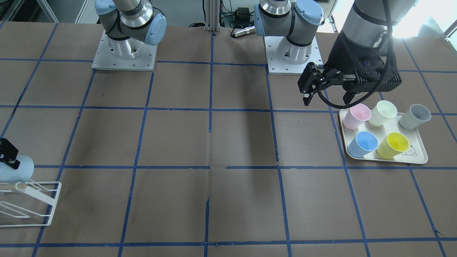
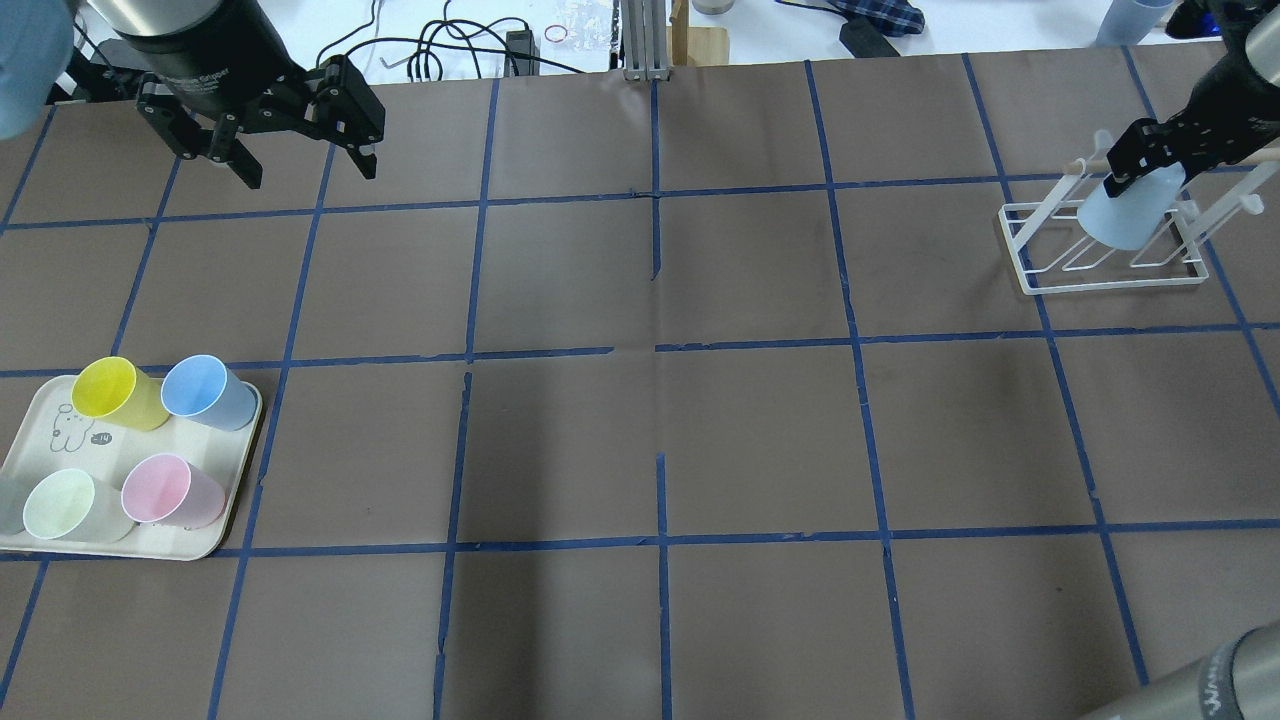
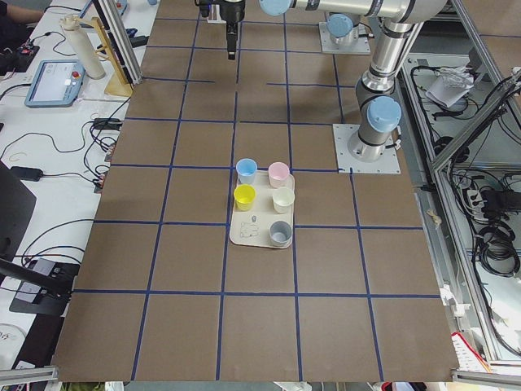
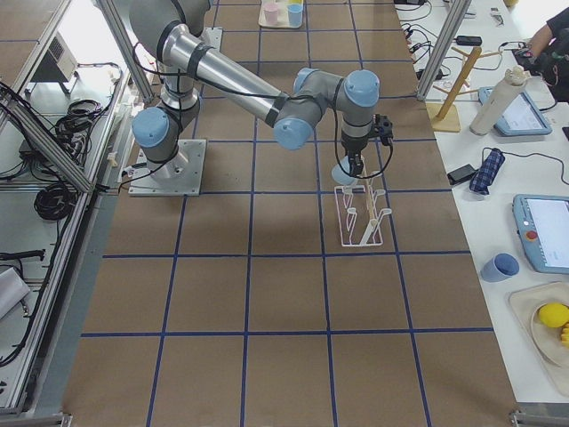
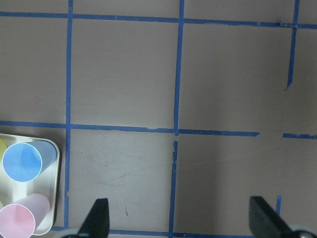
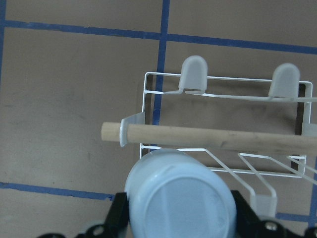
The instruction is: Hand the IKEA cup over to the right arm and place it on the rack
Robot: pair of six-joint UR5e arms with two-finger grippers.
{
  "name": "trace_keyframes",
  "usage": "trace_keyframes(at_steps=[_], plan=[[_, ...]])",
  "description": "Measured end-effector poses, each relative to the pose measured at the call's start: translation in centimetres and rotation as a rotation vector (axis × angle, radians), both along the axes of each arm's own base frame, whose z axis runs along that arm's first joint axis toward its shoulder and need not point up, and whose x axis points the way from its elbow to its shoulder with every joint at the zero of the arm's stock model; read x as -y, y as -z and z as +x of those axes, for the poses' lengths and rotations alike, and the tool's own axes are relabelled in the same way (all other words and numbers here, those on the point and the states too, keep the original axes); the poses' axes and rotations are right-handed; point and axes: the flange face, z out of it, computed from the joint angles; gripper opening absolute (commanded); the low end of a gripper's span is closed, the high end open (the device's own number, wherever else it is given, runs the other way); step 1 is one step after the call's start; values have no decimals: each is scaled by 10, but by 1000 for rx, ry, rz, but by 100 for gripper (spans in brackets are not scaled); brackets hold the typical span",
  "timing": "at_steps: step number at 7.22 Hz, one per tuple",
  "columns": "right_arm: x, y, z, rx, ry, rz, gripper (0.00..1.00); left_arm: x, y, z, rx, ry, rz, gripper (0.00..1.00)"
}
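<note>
IKEA cup (image 2: 1130, 215): where do we have it, and who holds it?

We find it at about 2 o'clock on the table in the overhead view. The fingers of the right gripper (image 2: 1145, 165) are opening to let go of it, base up, on the rack (image 2: 1030, 275). The left gripper (image 2: 308, 170) hangs well apart at 10 o'clock, its jaws spread wide with nothing between them. From that we judge the hand-over done, with the cup already on the rack and being let go.

Which way does it lie on the rack?

Its long axis runs roughly along the right gripper's own line. In the right wrist view we look straight at the closed base, with the mouth pointing down and away. From overhead the cup is tilted, the mouth leaning toward 7 o'clock. In the wrist view the wooden peg (image 6: 208, 136) crosses just at 12 o'clock of the cup, running from 9 to 3, and two capped prongs stand beyond it. We judge that the mouth has come down over a prong. Whether the rim touches the wire, we cannot tell.

Any writing we can read?

We see none on the cup. The tray (image 2: 190, 545) at 8 o'clock bears a small line drawing of an animal and a mark too small to read. The deeper blue cup (image 2: 205, 390) stands there among four others. The lettering on the left arm's black wrist is too blurred for us to read.
</note>
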Motion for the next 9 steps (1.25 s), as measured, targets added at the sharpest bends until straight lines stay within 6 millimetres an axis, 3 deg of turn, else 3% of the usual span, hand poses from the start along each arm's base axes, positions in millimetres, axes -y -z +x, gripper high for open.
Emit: trace_keyframes(at_steps=[3, 6, 8, 9], plan=[[5, -4, -2, -20, 2, -36, 100, 1, 4, 9, -49, -4, 32, 100], [-7, -42, 6, -34, 2, -64, 100, 1, 4, 10, -62, -1, 33, 100], [-29, -76, 29, -21, 7, -48, 100, 2, 5, 10, -64, 0, 34, 100], [-38, -94, 52, -12, 16, -40, 100, 2, 5, 9, -64, 0, 35, 100]])
